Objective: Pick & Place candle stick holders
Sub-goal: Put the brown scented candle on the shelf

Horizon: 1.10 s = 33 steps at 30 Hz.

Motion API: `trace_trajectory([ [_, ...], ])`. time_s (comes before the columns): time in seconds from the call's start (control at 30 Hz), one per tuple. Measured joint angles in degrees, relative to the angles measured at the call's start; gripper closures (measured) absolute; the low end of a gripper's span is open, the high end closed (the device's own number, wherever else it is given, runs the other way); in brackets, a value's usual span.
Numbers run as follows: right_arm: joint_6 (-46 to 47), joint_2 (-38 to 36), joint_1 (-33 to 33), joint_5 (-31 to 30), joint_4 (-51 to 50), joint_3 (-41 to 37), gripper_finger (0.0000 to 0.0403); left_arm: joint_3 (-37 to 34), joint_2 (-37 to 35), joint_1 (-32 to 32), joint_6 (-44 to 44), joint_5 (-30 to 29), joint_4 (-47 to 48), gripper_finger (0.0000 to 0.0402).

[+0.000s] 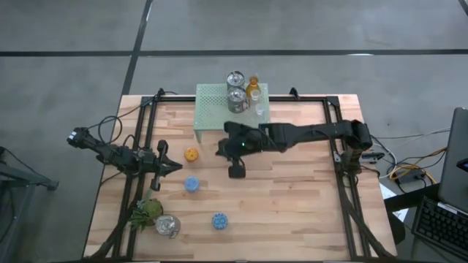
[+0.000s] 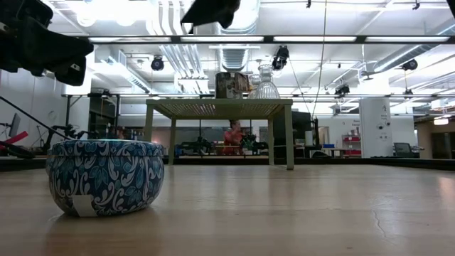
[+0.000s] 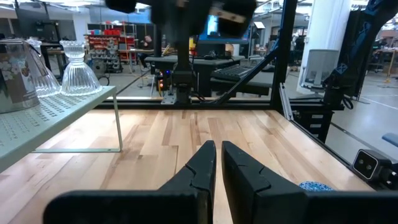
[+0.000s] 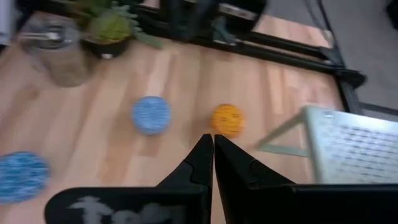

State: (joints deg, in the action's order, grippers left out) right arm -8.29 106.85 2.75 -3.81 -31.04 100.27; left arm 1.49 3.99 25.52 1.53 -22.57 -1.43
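Observation:
Two silvery holders [image 1: 235, 79] [image 1: 238, 99], an amber glass one [image 1: 253, 86] and two clear glass ones [image 1: 259, 110] stand on the pale-green mesh stand [image 1: 212, 109]. An orange holder [image 1: 191, 155], two blue holders [image 1: 191, 184] [image 1: 219, 220] and a silvery holder [image 1: 167, 226] stand on the table. My right gripper [image 4: 212, 140] is shut and empty, above the table between the stand and the orange holder [image 4: 227, 119]. My left gripper [image 3: 218, 148] is shut and empty at the table's left [image 1: 174, 166].
A green leafy plant [image 1: 146, 211] stands at the near left beside the silvery holder. Black frame rails [image 1: 344, 175] run along the table's left and right sides. Bare wood lies at the centre and near right [image 1: 292, 204].

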Motion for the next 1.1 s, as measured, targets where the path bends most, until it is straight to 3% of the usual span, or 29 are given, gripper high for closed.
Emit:
trace_trajectory([
  [0.13, 2.4, -0.2, 1.9, 5.2, 0.0, -0.3, 0.0394, 0.0, 0.0, 0.0, 0.0, 0.0, 0.0, 0.0371],
  [0.37, 4.9, -5.1, 7.1, 5.4, 7.3, -6.9, 0.0395, 0.0, 0.0, 0.0, 0.0, 0.0, 0.0, 0.0371],
  [0.6, 7.5, -21.2, 11.5, -0.1, 24.3, -27.2, 0.0395, 0.0, 0.0, 0.0, 0.0, 0.0, 0.0, 0.0371],
  [0.83, 12.8, -37.8, 14.5, -1.9, 34.8, -48.6, 0.0394, 0.0, 0.0, 0.0, 0.0, 0.0, 0.0, 0.0371],
  [0.97, 13.1, -45.8, 15.8, -6.5, 39.1, -58.9, 0.0394, 0.0, 0.0, 0.0, 0.0, 0.0, 0.0, 0.0371],
  [1.1, 13.3, -52.9, 15.8, -7.4, 41.6, -67.7, 0.0394, 0.0, 0.0, 0.0, 0.0, 0.0, 0.1, 0.0371],
])
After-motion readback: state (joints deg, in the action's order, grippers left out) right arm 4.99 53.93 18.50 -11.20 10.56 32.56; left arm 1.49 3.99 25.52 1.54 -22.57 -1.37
